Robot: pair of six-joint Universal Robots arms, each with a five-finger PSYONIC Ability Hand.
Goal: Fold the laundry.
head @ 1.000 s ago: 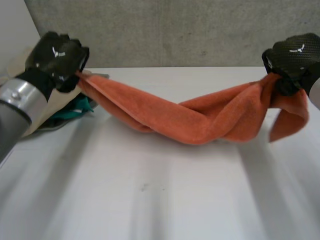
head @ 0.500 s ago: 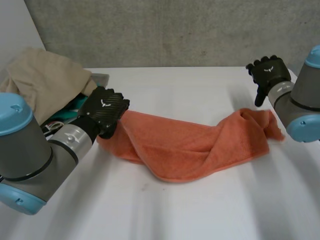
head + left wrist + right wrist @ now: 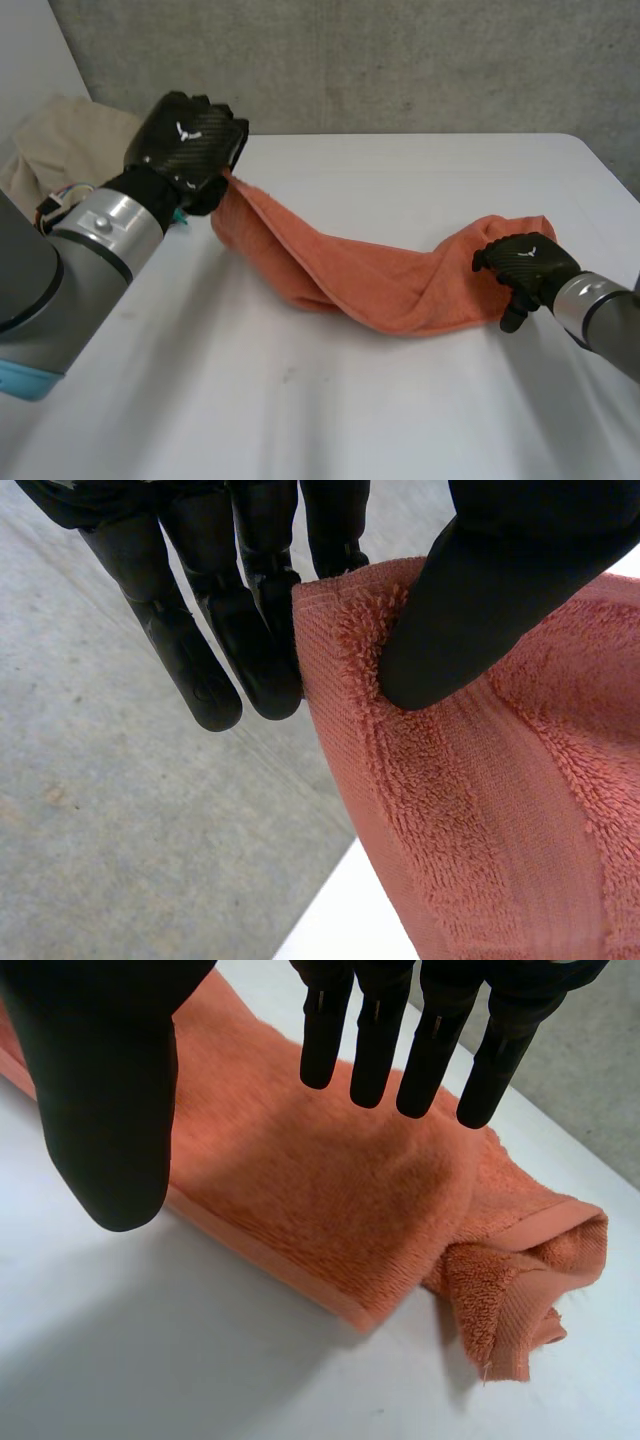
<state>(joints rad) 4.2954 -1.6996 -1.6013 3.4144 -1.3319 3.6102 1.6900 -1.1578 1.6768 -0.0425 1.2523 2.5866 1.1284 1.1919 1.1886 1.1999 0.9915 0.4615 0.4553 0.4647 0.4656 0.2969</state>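
Table (image 3: 330,400): white and big, with a grey wall (image 3: 400,60) behind it at 12 o'clock.
Towel (image 3: 370,285): orange and fluffy. It lies twisted like a long rope across the table, from 10 o'clock down to 3 o'clock. The 10 o'clock end is lifted off the table.
Pile of clothes (image 3: 60,140): beige cloth on top, in the table's back left corner at 10 o'clock.
Left hand (image 3: 185,150): up at 10 o'clock. Its thumb (image 3: 470,590) squeezes the towel's edge against its fingers (image 3: 250,650), so it is holding the towel.
Right hand (image 3: 525,262): low at 3 o'clock, by the towel's other end. Its fingers (image 3: 380,1040) are straight and spread wide from the thumb, over the towel, holding nothing. I cannot tell if they touch it.
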